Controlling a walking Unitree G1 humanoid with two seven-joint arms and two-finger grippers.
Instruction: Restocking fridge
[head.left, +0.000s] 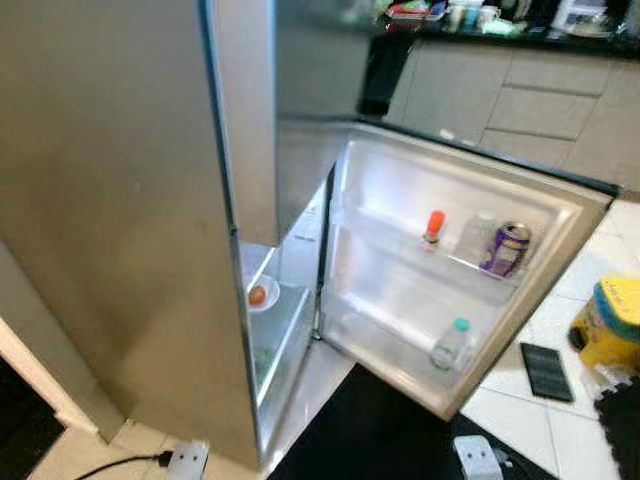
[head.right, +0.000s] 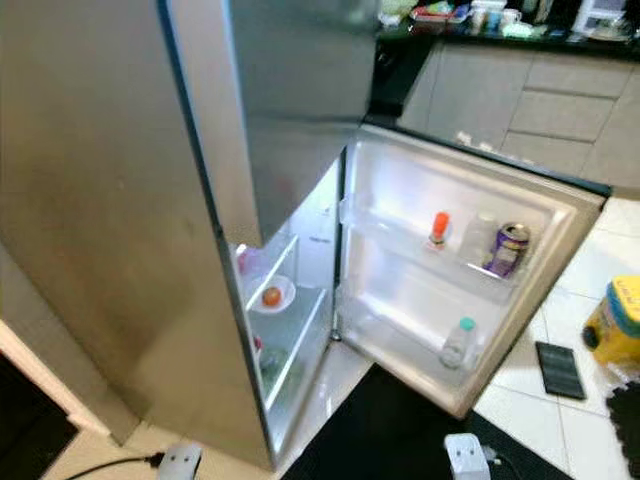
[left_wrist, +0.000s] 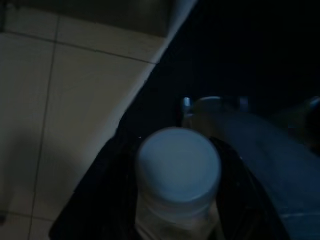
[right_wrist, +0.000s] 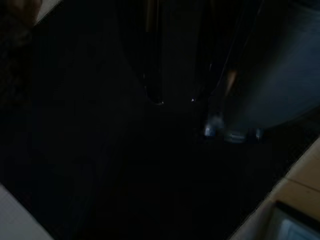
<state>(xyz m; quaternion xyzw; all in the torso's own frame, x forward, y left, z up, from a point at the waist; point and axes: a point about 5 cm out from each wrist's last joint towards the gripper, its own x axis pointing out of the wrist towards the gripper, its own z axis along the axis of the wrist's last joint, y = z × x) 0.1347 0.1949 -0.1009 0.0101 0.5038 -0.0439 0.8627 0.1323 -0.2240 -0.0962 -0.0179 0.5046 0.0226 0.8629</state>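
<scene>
The silver fridge stands in front of me with its lower door swung open to the right. The door's upper shelf carries an orange-capped bottle, a clear jar and a purple can. A teal-capped bottle stands on the lower door shelf. Inside the fridge, a white bowl holds a small orange-red item. In the dim left wrist view my left gripper is shut on a bottle with a pale cap, above a black mat. The right wrist view is very dark; my right gripper is barely made out.
A black mat lies on the tiled floor before the open door. A yellow tub and a flat black device sit to the right. Part of my left arm shows by the fridge's base. Kitchen cabinets run along the back.
</scene>
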